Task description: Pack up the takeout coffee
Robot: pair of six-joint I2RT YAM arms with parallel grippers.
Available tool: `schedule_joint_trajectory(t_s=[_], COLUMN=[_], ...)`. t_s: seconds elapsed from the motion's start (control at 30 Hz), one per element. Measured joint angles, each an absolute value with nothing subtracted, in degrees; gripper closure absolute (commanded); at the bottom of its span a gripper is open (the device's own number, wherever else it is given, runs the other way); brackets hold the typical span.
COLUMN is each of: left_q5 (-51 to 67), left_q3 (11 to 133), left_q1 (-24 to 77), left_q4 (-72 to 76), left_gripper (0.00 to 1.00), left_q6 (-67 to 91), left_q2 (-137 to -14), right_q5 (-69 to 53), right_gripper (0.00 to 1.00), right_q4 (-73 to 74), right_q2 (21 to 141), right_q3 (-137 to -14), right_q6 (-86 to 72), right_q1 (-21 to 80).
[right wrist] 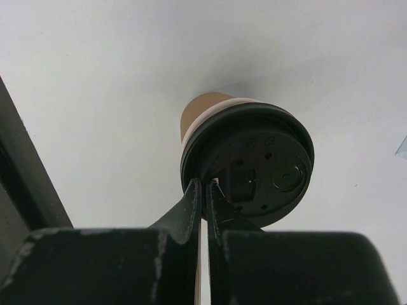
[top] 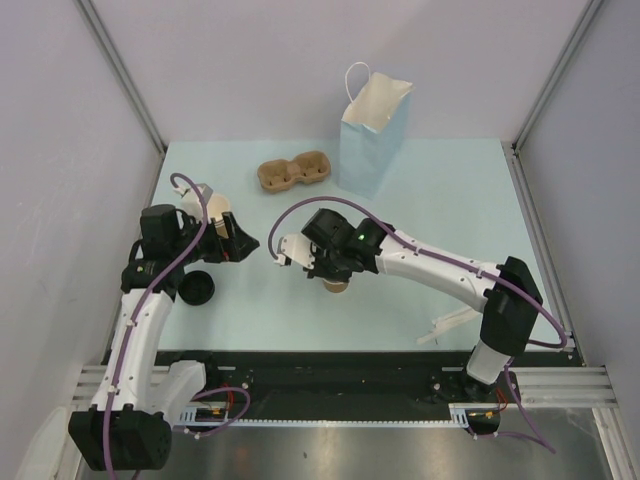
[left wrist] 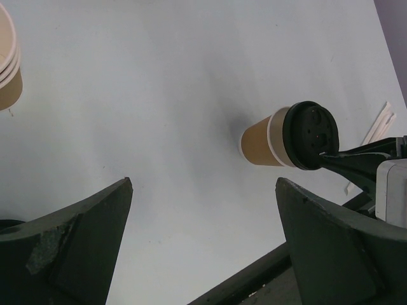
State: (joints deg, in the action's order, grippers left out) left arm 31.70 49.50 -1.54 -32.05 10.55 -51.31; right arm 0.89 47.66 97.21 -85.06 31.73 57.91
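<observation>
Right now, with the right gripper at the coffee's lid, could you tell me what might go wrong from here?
1. The right gripper is shut, its tips at the rim of the takeout coffee lid rather than around the cup, so an off-centre push could tip it.
2. The blue paper bag stands far back, tall with a narrow mouth. The cup could snag its rim or knock it over.

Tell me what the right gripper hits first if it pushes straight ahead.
The black plastic lid of the small brown kraft-paper cup: the shut right gripper has its tips at the lid's near rim, seemingly touching.
</observation>
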Motion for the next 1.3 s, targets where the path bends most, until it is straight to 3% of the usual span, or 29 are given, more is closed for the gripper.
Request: schedule_joint_trajectory(t_s=[1.3], left_q5=[31.7], left_q3=[49.6], left_q1=[-1.7], left_q4=[-32.0], left_gripper=[0.01], left_q6=[10.5], left_q2=[-53.3], right_q5=[-0.9], right_gripper=[1.00], right_q4=[46.4], right_q2=[100.0], right_q3=[-85.2], right_q6=[31.6], right_q1=[57.1])
